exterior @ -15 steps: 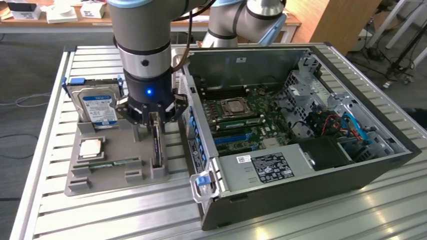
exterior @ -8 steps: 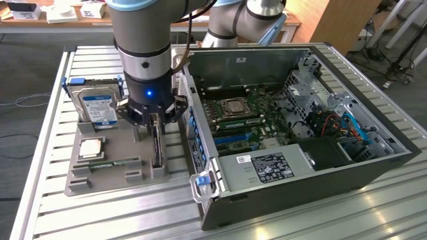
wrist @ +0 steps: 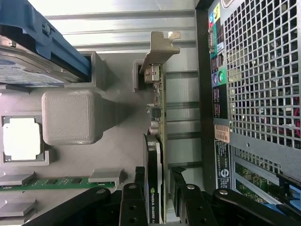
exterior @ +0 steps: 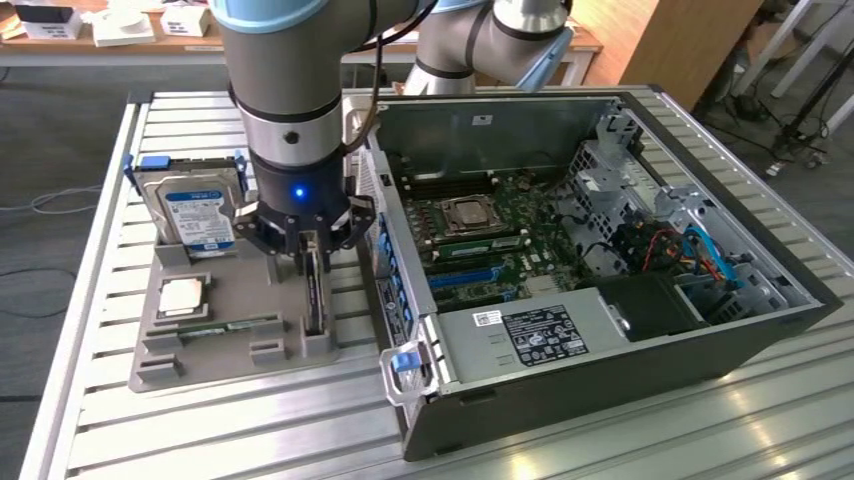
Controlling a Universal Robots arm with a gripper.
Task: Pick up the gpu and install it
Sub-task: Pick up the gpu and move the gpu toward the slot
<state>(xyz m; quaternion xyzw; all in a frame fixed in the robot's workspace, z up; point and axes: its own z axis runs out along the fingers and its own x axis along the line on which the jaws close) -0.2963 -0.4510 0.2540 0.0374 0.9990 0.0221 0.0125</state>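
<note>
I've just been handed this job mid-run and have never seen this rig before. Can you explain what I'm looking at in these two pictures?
The grey-and-blue column is a robot arm. Its grasping tip is the end effector. The exterior view comes from a camera off the arm. The wrist view comes from a camera on the arm's wrist, looking along the end effector. On the slatted metal table are a grey parts tray and an open computer case. The tray carries a hard drive, a processor chip, a memory stick and the gpu, which stands on edge in its slot. The end effector is down around the gpu; I cannot tell whether it grips it. The gpu is not yet in the case.
</note>
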